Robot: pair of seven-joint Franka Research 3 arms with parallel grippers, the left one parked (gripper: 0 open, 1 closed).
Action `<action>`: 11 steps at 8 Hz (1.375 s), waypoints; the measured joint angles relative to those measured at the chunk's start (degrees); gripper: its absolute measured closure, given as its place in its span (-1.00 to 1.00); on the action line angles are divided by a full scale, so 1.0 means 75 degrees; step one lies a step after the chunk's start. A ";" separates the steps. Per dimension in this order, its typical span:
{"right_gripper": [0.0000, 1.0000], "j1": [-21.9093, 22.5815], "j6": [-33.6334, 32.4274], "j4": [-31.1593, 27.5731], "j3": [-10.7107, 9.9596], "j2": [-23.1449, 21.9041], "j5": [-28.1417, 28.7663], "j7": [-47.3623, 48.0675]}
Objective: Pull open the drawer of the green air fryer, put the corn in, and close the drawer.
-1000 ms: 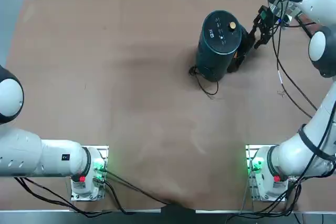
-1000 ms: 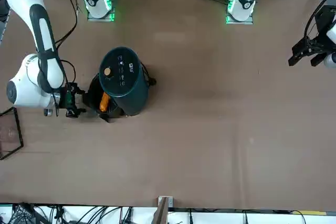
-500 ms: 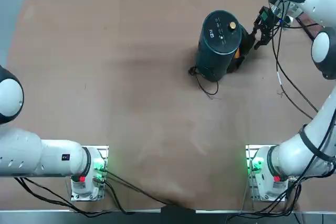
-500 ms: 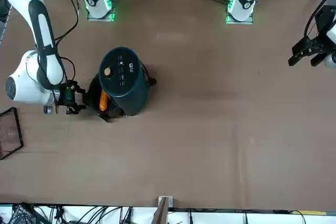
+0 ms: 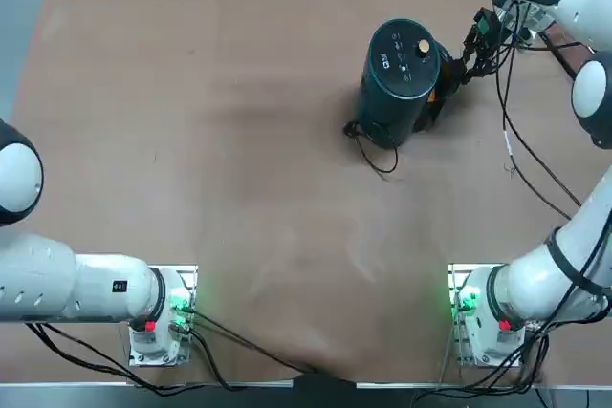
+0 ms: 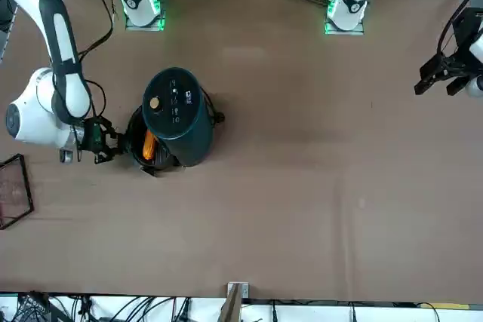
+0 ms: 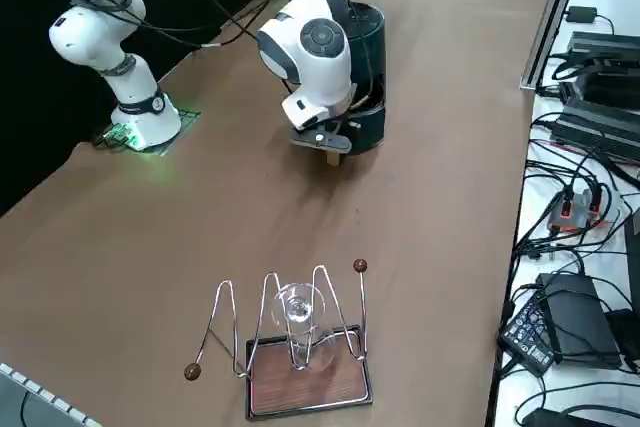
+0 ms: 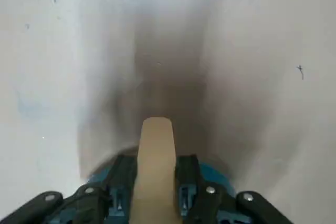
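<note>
The corn (image 6: 149,147) lies in the pulled-out drawer (image 6: 166,161) of the green air fryer (image 6: 176,115), which stands right of the tabletop's middle, well inside its edges. The right gripper (image 8: 156,182) is clenched on the drawer's tan handle (image 8: 155,169), one finger along each side.

Closing the drawer looks like the step in hand. It calls for a slow, level push straight along the drawer's line, with the grip kept centred on the handle. A skewed push could jam the drawer or turn the fryer, and the corn should stay below the rim. Let go only once the front sits flush.

Counted: one fryer, one drawer, one handle, one cob; towards the tabletop's right edge, one wire stand (image 7: 236,347) with two brown balls and one wood-topped base (image 7: 300,383).
</note>
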 joint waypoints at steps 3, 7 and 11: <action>0.11 0.0222 0.0283 -0.0168 0.0007 -0.0114 0.0000 -0.0011; 0.11 0.0656 0.0579 -0.0282 0.0001 -0.0114 -0.0007 -0.0190; 0.11 0.0903 0.0616 -0.0285 -0.0001 -0.0133 -0.0007 -0.0200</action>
